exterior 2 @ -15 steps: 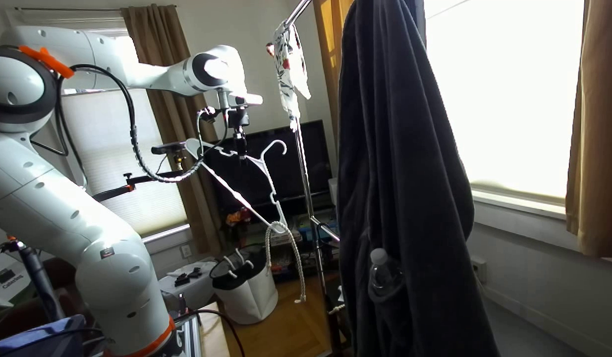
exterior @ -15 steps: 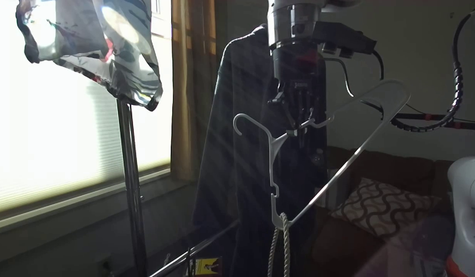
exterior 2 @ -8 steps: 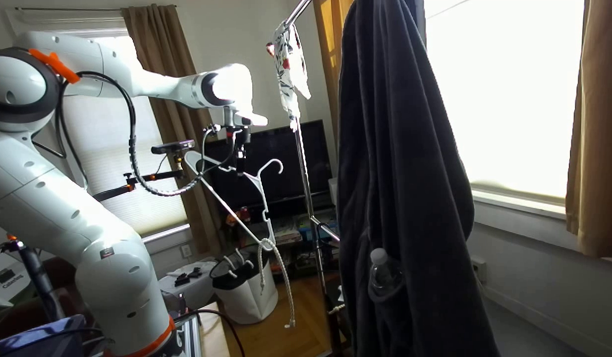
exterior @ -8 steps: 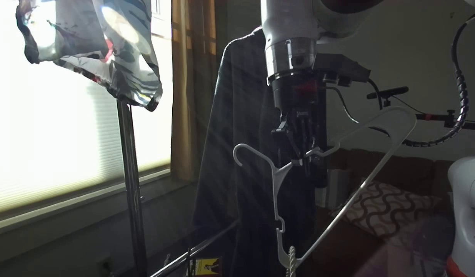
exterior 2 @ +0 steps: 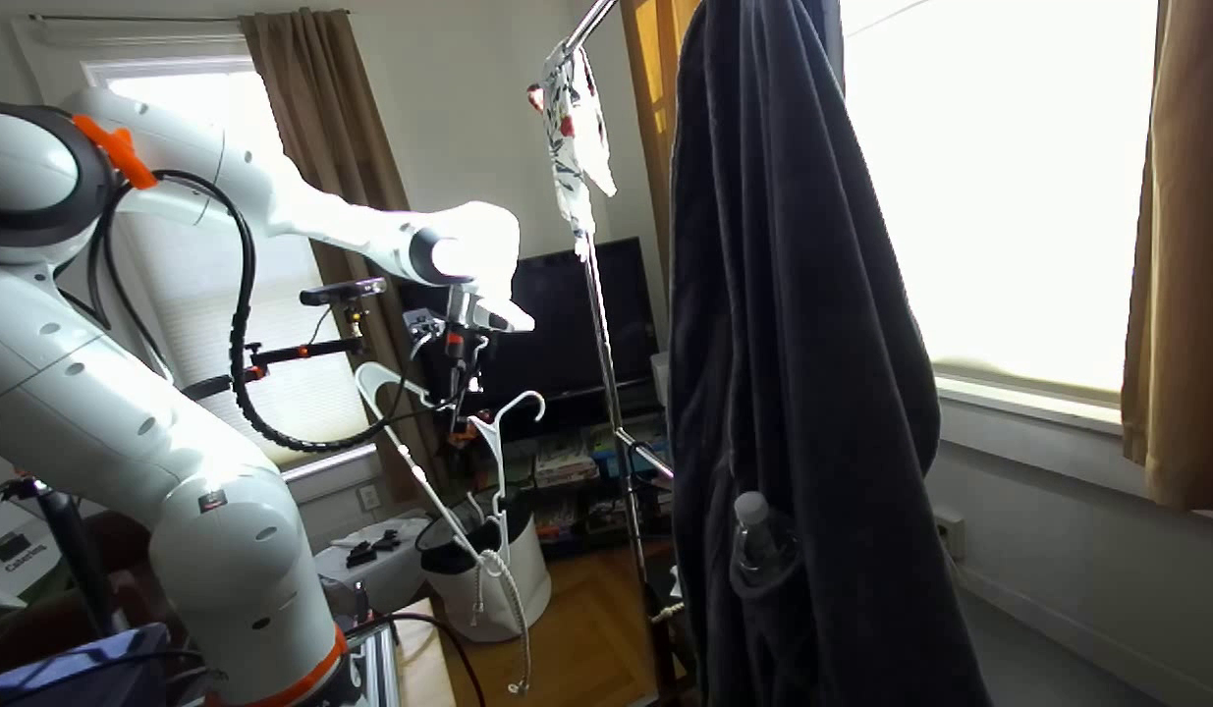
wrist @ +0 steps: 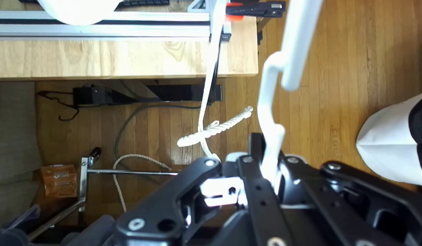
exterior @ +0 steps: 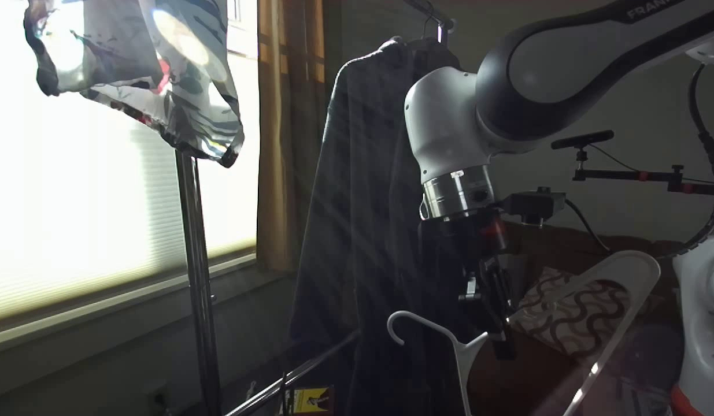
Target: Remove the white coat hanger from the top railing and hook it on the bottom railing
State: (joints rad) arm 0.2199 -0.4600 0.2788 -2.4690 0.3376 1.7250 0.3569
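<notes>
The white coat hanger (exterior: pixel 463 361) hangs tilted from my gripper (exterior: pixel 501 335), off the rack, its hook pointing toward the rack. My gripper (exterior 2: pixel 461 422) is shut on the hanger's upper arm beside the hook, and the hanger (exterior 2: pixel 501 462) shows whole in an exterior view. In the wrist view the hanger (wrist: pixel 266 99) runs between the fingers (wrist: pixel 265 153). A white rope (exterior 2: pixel 513 599) loops over its lower corner. The bottom railing (exterior: pixel 304 367) is a chrome bar low on the rack, also visible beyond the pole (exterior 2: pixel 648 459). The top railing (exterior 2: pixel 591 22) is high above.
A dark coat (exterior 2: pixel 793 344) hangs on the rack, hiding part of the bottom railing. A floral cloth (exterior: pixel 160 75) hangs near the rack's upright pole (exterior: pixel 198 277). A white basket (exterior 2: pixel 493 594) stands on the floor below the hanger. A wooden table edge (wrist: pixel 128 58) lies near the robot base.
My gripper has moved down with the hanger and rope, and the wrist has tilted. In an exterior view the hanger also shifted right, and its lower part left the frame.
</notes>
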